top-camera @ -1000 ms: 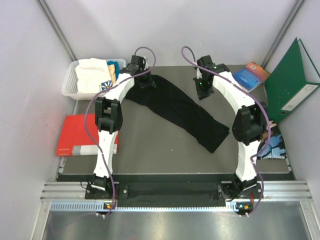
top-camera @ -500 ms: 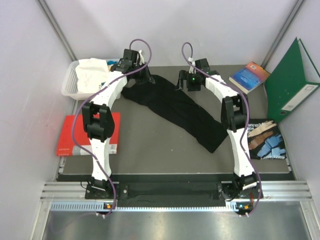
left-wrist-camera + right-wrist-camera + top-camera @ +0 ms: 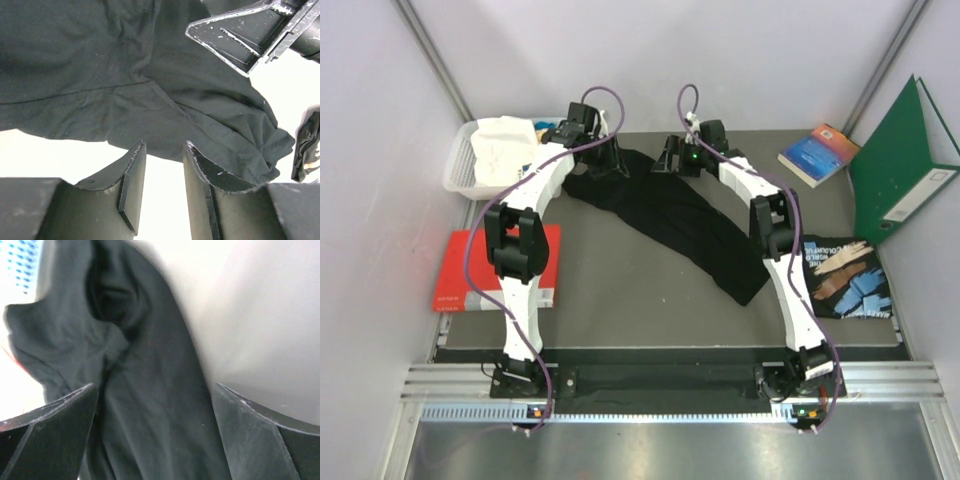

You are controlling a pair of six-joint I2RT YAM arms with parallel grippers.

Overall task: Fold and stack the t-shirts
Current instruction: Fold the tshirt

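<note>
The black shirt (image 3: 685, 225) lies in a diagonal band across the table (image 3: 620, 290), its far end hidden beneath both grippers. The left gripper (image 3: 165, 148) hovers at the cloth's edge, its fingers narrowly apart and holding nothing. The right gripper (image 3: 155, 390) gapes wide over blurred folds — contact unclear.

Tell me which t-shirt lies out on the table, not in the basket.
The black t-shirt, stretched diagonally across the table; the white one sits bunched in the basket, far left.
</note>
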